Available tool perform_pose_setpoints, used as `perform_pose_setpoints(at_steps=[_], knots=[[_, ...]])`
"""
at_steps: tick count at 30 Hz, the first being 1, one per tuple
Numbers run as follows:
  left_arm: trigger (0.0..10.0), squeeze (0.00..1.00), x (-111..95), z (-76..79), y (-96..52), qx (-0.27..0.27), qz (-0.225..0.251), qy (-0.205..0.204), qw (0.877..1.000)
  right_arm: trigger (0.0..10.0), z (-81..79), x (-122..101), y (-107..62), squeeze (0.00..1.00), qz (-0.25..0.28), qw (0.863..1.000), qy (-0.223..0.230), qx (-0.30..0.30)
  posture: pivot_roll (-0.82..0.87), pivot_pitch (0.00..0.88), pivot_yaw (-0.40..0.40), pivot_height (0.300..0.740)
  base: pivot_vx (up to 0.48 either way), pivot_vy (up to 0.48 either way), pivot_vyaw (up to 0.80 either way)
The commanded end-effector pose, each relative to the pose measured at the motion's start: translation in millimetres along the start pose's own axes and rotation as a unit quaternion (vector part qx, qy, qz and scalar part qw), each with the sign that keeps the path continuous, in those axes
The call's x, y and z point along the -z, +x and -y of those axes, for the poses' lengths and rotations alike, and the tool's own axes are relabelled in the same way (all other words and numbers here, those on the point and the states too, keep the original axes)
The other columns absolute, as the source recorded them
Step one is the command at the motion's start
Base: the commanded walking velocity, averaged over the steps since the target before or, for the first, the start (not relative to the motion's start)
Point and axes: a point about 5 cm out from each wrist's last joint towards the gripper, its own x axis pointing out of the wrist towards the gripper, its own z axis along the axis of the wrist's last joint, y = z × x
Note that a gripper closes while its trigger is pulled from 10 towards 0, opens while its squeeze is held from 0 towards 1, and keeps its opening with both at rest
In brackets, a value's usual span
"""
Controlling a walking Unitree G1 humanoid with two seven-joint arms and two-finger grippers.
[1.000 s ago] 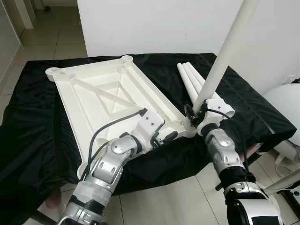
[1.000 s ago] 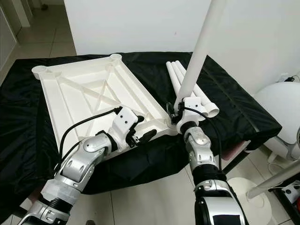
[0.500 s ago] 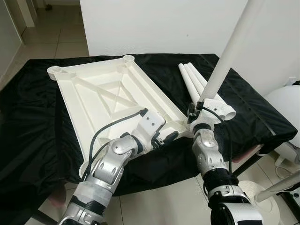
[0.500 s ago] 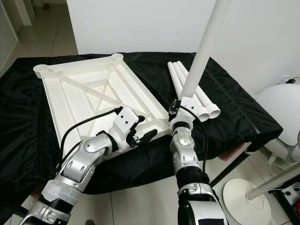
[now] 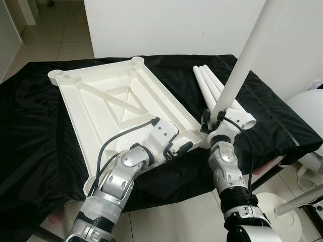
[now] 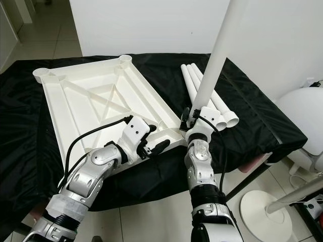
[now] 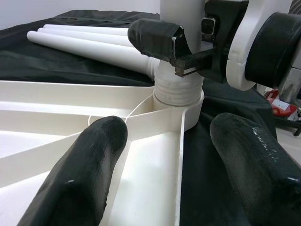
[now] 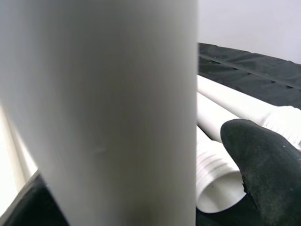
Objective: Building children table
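- Compared with a second ago, the right forearm is seen swung inward, so that it stands nearly straight below the leg (image 5: 241,65) rather than off to its right; the leg itself is in much the same place and lean.
- That shift is judged to belong to seating or twisting the leg into its socket (image 7: 179,104); the threaded end is seen resting in the socket's mouth, so the step looks close to done but not surely finished.
- The right pincer (image 5: 214,121) is open around the leg just above the thread.
- The left pincer (image 7: 164,155) is held spread open, its fingers on either side of the tabletop's near corner, touching nothing that can be made out.
- The tabletop (image 5: 101,108) is laid underside up on the black-covered table (image 5: 30,131): white plastic, ribbed, with a round socket at each visible corner.
- Three spare legs (image 5: 209,85) are laid together just beside it.
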Motion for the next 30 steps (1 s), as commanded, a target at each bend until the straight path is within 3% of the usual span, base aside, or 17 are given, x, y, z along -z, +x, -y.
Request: perform_pose_setpoints(at_steps=[1, 6, 7, 8, 30], knots=[[10.0, 0.00, 2.4, -0.9, 1.0, -0.031, -0.002, 0.002, 1.000, 10.0, -1.4, 2.0, -2.2, 1.00, -0.003, 1.000, 0.001, -0.005, 0.05, 0.000, -0.054, 0.740, 0.000, 0.000, 0.00], [10.0, 0.00, 1.9, -0.3, 1.1, -0.030, -0.002, 0.002, 1.000, 10.0, -0.6, 1.9, -2.7, 1.00, -0.001, 1.000, -0.006, -0.004, 0.05, 0.000, -0.053, 0.740, 0.000, 0.000, 0.00], [10.0, 0.00, 2.0, 0.1, 0.6, -0.029, -0.002, 0.002, 1.000, 10.0, -1.1, 3.1, -3.4, 0.32, -0.005, 1.000, -0.009, -0.013, 0.05, 0.000, -0.053, 0.740, 0.000, 0.000, 0.00], [10.0, 0.00, 2.2, 0.3, 0.2, -0.028, -0.003, 0.002, 1.000, 10.0, -1.4, 4.0, -4.0, 0.00, -0.008, 1.000, -0.011, -0.021, 0.05, 0.000, -0.051, 0.740, 0.000, 0.000, 0.00], [10.0, 0.00, 2.2, -0.1, 0.0, -0.035, -0.001, 0.002, 0.999, 10.0, -1.2, 12.4, -14.2, 0.00, -0.023, 0.997, -0.028, -0.072, 0.05, 0.000, -0.060, 0.740, 0.000, 0.000, 0.00]])
